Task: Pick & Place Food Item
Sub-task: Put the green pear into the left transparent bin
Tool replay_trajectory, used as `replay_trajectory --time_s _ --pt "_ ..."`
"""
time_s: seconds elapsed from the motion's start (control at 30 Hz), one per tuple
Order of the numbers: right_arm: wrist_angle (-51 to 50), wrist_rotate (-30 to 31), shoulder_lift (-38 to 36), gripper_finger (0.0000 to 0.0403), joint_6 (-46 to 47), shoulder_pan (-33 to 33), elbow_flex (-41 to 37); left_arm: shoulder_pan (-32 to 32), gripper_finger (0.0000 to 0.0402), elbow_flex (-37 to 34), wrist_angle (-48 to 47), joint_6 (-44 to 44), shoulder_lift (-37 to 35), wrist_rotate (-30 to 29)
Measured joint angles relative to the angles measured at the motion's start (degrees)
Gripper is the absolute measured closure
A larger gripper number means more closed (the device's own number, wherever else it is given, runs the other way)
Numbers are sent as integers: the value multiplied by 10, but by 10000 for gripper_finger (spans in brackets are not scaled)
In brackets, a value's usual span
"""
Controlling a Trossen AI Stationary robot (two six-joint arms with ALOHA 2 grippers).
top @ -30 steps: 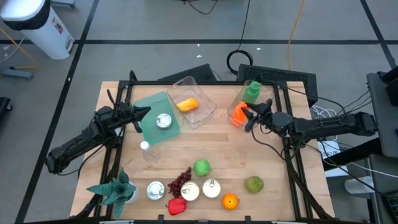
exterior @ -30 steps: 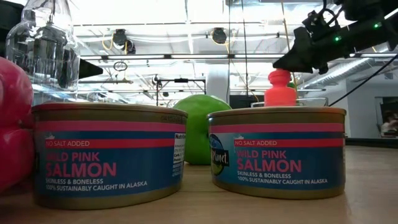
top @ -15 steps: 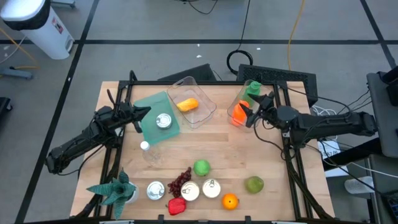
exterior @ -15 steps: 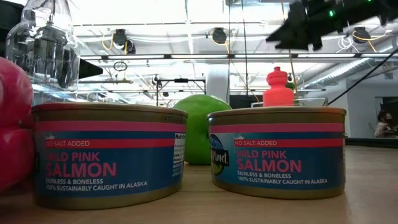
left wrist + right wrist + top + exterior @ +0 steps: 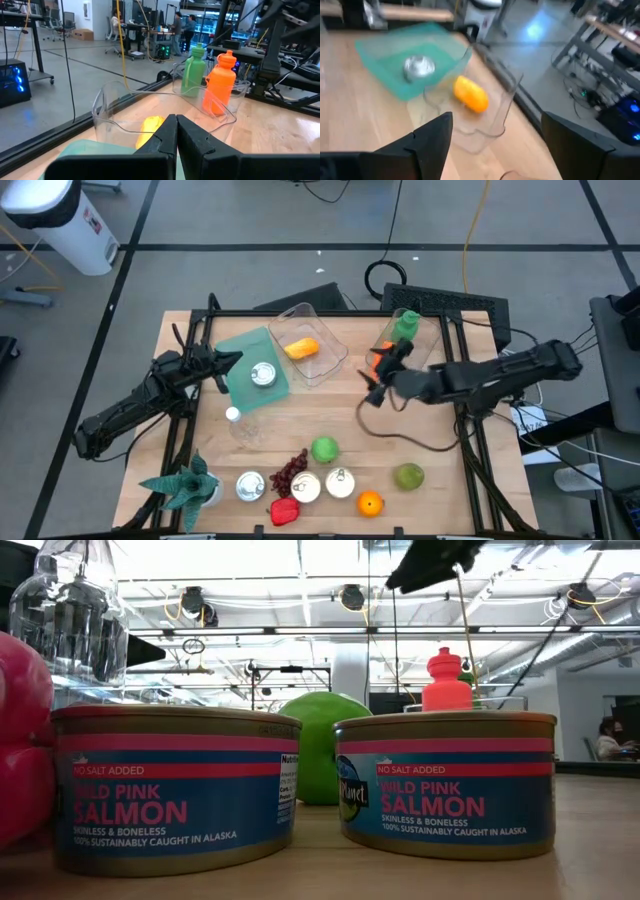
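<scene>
High view: The wooden table [image 5: 330,415] is seen from above. The left gripper [image 5: 232,361] rests at the edge of a green tray [image 5: 245,352] that holds a can [image 5: 263,375]. The right gripper [image 5: 377,379] is extended over the table, just beside an orange bottle [image 5: 376,360] and a green bottle [image 5: 404,327] standing in a clear bin. A second clear container [image 5: 330,355] holds a yellow-orange food item [image 5: 301,348]. Along the near edge, a green apple [image 5: 324,449], grapes [image 5: 290,471], cans, an orange [image 5: 370,504], a red pepper [image 5: 284,511] and a small plant [image 5: 186,485] are laid out.

Low view: Two salmon cans [image 5: 175,788] [image 5: 447,783] fill the foreground, with the green apple [image 5: 322,745] behind them. The right gripper [image 5: 436,562] is seen above, its fingers not clearly resolved here.

Left wrist view: The left gripper's fingers [image 5: 165,140] are pressed together on nothing. The clear container [image 5: 120,112] with the food item [image 5: 148,128] lies ahead, the two bottles beyond.

Right wrist view: The right gripper's fingers [image 5: 427,137] are spread wide apart and empty. The food item [image 5: 470,94] is seen in its clear container [image 5: 495,107], beside the tray [image 5: 392,55].
</scene>
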Motion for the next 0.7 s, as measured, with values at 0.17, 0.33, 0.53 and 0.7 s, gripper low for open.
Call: replay_trajectory --time_s 0.17,0.33,0.53,0.7 --pt "-98 -46 58 104 17 25 84 0 387 0 -3 0 0 1" --pt "-153 -112 32 107 74 65 110 0 387 0 -5 -2 0 1" --pt "-245 -118 -30 116 210 160 111 0 387 0 -5 -2 0 2" --pt "-380 -120 -25 117 369 251 102 0 387 0 -5 -2 0 2"
